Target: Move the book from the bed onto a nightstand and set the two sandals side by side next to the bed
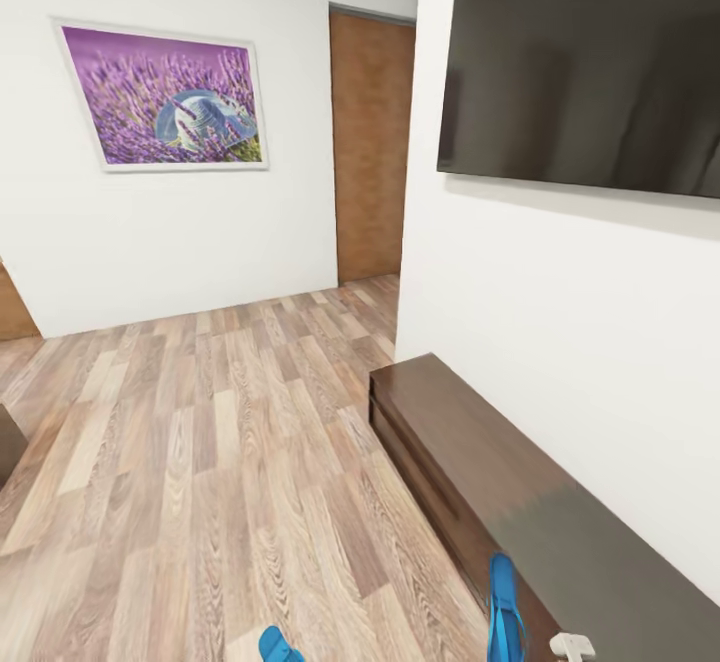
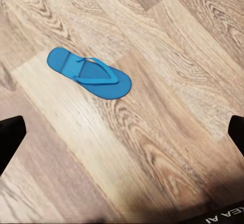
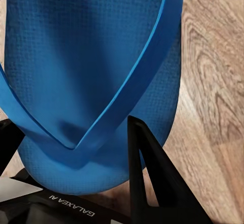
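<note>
One bright blue flip-flop sandal [image 3: 91, 82] is pinched in the right gripper's [image 3: 76, 148] jaws, the other sandal [image 2: 89, 73] lying flat on the wood-plank floor [image 2: 168, 132] under the left gripper's [image 2: 122, 137] spread jaws, so the carried one should probably stay level and firmly clamped until beside the bed.

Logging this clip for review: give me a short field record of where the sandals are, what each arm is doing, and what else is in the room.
setting: room with wood-plank floor, white walls
first sandal: lying flat on the floor, not held
second sandal: held in the right gripper, jaws closed on its sole
left gripper: open, above the floor, holding nothing
wall items: lavender picture, dark screen
furniture: low brown cabinet under the screen
door: brown, closed
</note>
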`<state>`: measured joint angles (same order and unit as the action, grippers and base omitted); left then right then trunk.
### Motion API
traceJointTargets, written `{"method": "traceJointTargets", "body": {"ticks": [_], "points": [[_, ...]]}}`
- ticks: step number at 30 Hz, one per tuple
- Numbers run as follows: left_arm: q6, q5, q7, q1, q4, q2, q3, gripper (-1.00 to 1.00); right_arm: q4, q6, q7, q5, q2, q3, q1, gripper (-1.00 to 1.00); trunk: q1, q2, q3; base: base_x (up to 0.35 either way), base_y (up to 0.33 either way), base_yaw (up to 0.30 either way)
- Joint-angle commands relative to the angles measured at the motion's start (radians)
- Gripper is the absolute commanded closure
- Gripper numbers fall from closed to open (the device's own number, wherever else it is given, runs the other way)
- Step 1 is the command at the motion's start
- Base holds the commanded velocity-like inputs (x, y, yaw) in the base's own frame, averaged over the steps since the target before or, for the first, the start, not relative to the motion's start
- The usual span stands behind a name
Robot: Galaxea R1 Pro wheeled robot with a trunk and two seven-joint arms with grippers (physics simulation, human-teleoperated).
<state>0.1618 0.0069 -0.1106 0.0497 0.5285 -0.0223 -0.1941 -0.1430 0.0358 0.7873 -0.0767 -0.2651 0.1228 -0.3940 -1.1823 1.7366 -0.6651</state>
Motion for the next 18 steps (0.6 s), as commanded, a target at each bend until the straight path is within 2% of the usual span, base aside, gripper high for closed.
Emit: {"method": "traceJointTargets", "body": {"ticks": [1,18], "points": [[0.003,0.001,0.0,0.001,-0.001,-0.001,-0.004,-1.0,0.0,0.004,0.004,-0.008,0.0,0.001,0.0,1.0,0.0,0.0,-0.001,0.0,0.0,0.291],[0.004,0.001,0.0,0.001,-0.001,-0.001,-0.004,-1.0,0.0,0.004,0.004,-0.008,0.0,0.001,0.0,1.0,0.0,0.0,-0.001,0.0,0.0,0.291]]}}
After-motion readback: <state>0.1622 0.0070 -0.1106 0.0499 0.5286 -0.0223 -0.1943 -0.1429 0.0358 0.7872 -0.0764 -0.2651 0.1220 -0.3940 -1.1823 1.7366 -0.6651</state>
